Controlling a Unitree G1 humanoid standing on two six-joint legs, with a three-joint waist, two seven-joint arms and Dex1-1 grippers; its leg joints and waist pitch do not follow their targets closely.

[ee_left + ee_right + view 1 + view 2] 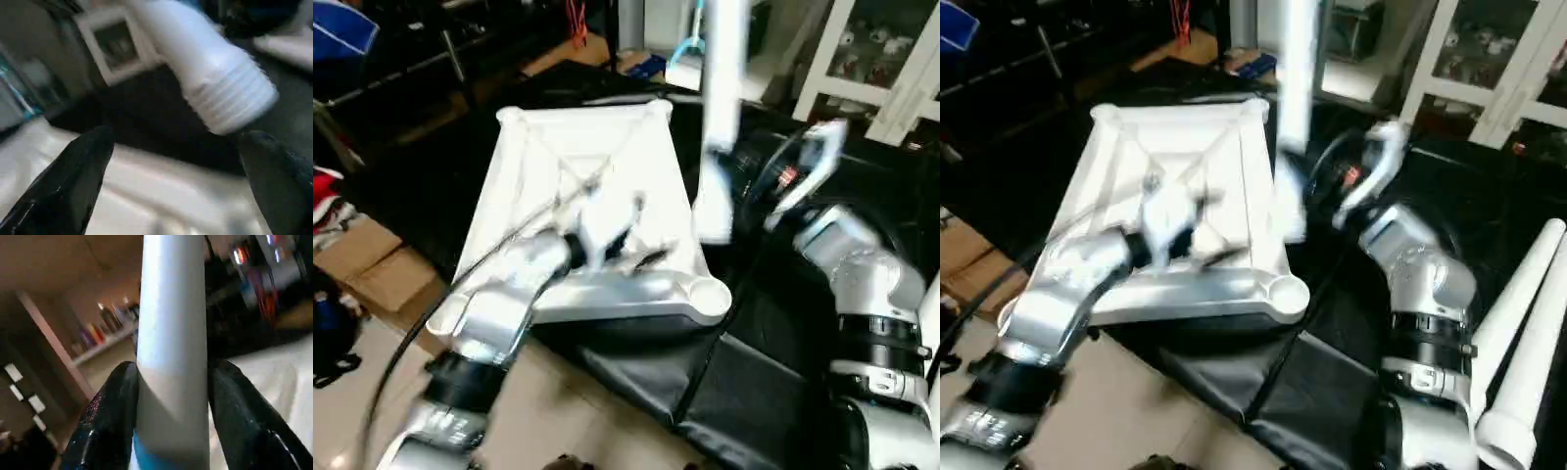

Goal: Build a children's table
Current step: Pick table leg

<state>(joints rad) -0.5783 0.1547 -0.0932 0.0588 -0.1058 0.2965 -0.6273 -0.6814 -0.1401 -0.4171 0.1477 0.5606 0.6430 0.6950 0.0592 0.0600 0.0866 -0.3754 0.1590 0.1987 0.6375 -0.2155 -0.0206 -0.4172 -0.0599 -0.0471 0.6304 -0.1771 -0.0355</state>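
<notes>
Near edge — two spare legs (1528,343) lie at the robot's right on the dark cover (744,392). Left gripper (176,166) is released, fingers spread, over the tabletop (597,166), which lies ribbed side up on that cover. Right gripper (171,396) grasps a leg (720,108) — upright, threaded end down, just beside the tabletop's right edge.

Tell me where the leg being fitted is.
The leg stands upright in the right gripper, just off the tabletop's right edge, threaded end down.
</notes>
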